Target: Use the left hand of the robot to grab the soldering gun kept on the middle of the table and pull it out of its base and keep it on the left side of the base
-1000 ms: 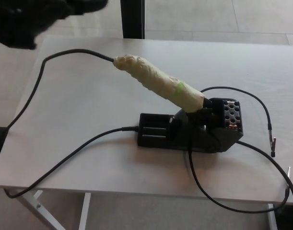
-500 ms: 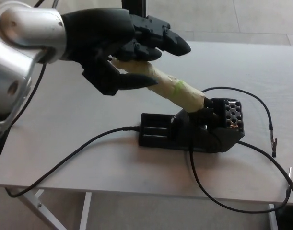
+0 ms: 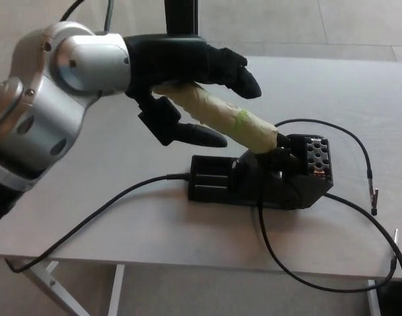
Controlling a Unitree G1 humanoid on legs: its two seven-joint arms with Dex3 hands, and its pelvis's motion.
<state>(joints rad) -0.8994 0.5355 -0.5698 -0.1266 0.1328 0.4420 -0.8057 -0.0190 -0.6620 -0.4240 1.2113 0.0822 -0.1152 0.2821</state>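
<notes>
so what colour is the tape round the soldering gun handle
Pale cream tape, with one small green band near the base; the head view shows it.

1. No text, label, brand, number or sign can be read anywhere in the head view.
2. The black plastic base [image 3: 266, 178] shows no legible marking.
3. The cream tape-wrapped soldering gun [image 3: 220, 113] bears a small green mark, without letters.
4. The pale wooden desk [image 3: 122, 158] carries no writing.

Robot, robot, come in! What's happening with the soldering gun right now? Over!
Left hand open around soldering gun, not gripping. Gun sits in its base. Right hand out of view. Cables on table, none blocking.
</notes>
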